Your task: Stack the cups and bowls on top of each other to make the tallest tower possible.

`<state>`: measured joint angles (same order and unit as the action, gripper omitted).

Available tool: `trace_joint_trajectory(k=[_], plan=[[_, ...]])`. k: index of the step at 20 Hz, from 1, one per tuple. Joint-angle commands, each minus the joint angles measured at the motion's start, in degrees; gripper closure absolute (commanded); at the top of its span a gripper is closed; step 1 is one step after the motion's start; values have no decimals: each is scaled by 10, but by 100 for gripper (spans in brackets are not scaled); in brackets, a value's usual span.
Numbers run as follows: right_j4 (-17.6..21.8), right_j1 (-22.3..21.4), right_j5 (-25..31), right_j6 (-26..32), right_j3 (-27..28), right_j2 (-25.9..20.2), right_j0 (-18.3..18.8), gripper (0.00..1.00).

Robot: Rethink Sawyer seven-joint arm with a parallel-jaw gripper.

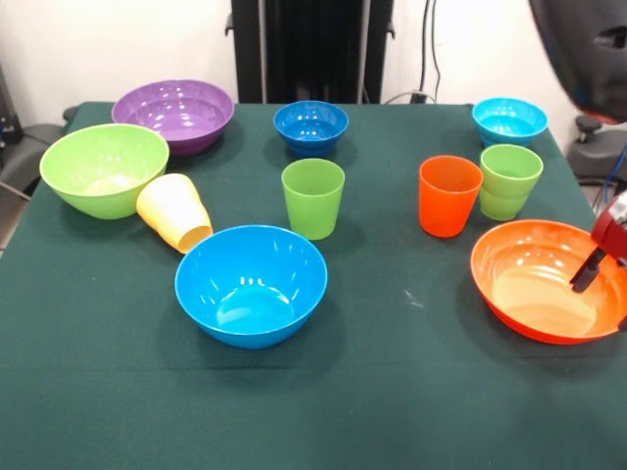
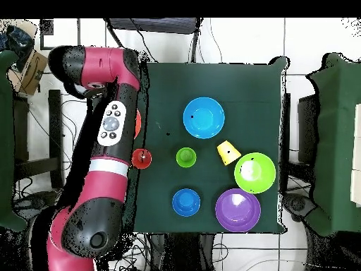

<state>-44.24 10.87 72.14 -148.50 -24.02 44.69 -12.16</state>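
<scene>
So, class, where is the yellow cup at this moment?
In the front view the yellow cup lies tipped on its side at the table's left, against the lime green bowl and just up-left of the big blue bowl.

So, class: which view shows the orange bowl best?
The front view: the orange bowl shows almost whole, with the tool over its rim. Overhead, the arm hides nearly all of it.

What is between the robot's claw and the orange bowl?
Nothing that shows. In the front view the claw hangs right at the orange bowl, over its right rim, with only bare bowl beneath it. The nearest things, the orange cup and light green cup, stand behind the bowl.
</scene>
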Motion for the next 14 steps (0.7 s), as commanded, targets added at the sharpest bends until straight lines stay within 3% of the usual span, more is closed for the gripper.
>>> trace_joint_trajectory(k=[1, 7, 14], plan=[[40, 0, -54, 12, -76, -84, 0, 0], [47, 4, -79, 20, -86, -95, 1, 0], [44, 30, -86, 5, -52, -86, 10, 0]])
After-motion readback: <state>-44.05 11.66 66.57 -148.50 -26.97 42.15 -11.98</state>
